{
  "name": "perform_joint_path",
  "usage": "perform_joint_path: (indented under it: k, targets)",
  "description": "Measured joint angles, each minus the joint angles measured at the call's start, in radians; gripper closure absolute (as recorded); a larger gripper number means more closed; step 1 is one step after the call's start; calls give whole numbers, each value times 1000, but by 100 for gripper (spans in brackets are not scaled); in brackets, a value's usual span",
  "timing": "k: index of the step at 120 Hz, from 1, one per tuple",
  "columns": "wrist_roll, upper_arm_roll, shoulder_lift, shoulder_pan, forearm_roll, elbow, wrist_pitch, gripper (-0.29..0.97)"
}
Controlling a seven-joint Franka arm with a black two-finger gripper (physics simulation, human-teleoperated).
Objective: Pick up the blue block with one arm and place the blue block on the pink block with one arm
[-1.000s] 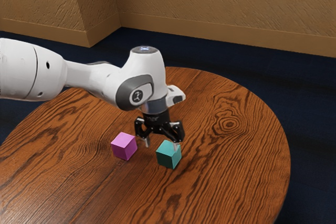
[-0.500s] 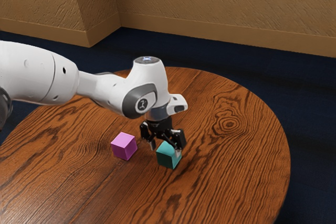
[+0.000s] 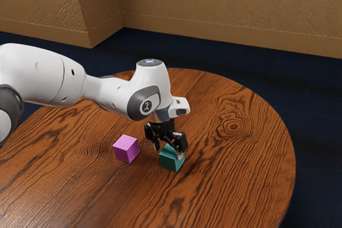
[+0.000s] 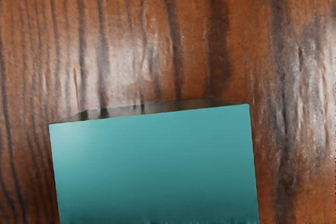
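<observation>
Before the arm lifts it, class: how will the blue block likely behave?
The blue block looks like a rigid, flat-faced cube, so it probably won't bend or roll. Its smooth faces may be slippery. Sitting flat on the table, it seems unlikely to tip.

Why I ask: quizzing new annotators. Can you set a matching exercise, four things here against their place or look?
1. blue block
2. pink block
3. tool
4. table

a. round, wood-grained
b. down at the blue block's top
c. directly under the tool
d. standing free, toward the exterior view's left

Pairs: 1-c, 2-d, 3-b, 4-a
</observation>
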Motion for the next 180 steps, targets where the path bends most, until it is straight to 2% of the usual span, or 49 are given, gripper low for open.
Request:
perform_joint_path:
  k: [119, 141, 163, 180]
  targets:
    - [78, -18, 78, 10, -11, 17, 35, 0]
    - [69, -31, 79, 10, 66, 19, 42, 0]
    - [55, -32, 79, 21, 87, 19, 49, 0]
    - [33, -32, 77, 31, 86, 18, 52, 25]
